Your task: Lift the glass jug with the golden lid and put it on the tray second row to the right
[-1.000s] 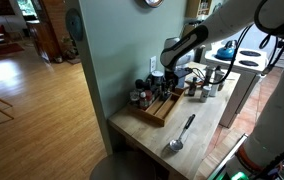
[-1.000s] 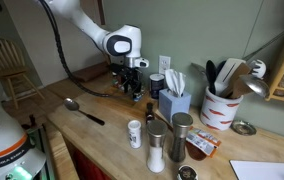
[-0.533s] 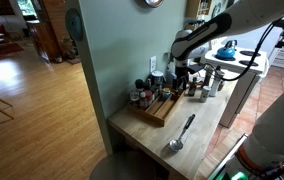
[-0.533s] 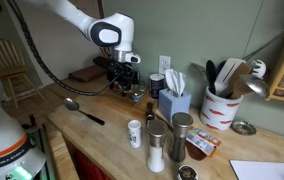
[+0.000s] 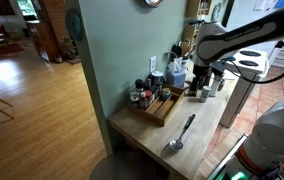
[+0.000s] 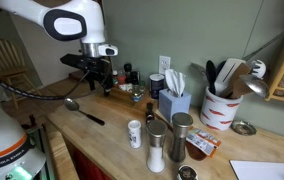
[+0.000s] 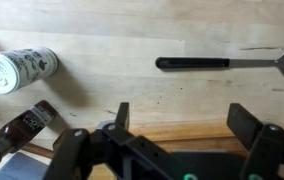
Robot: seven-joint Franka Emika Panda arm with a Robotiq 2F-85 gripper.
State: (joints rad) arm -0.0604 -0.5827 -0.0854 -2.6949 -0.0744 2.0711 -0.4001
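Over the wooden worktop (image 7: pixel 102 25) your tool (image 7: pixel 182 115) hangs released: the wrist view shows its two dark fingers (image 7: pixel 120 116) spread wide apart with nothing between them. Beyond the fingers in that view you can see a spoon (image 7: pixel 222 63) with a black handle lying flat on the boards, its bowl at the right edge, and to the left a white shaker (image 7: pixel 17 70) standing upright, with a dark bottle (image 7: pixel 27 125) nearer the tool. In an exterior view the tool (image 6: pixel 94 82) hovers above the worktop near the wall, with the spoon (image 6: pixel 82 108) on the boards just in front of it. The tray (image 5: pixel 160 108), long and light brown, lies on the worktop along the green wall (image 5: pixel 112 50), and a cluster of small jars (image 5: pixel 142 95) stands at its far end. You can pick out the glass jug with the golden lid among them. In that view the arm (image 5: pixel 242 40) reaches in from the right, above the tray's edge.
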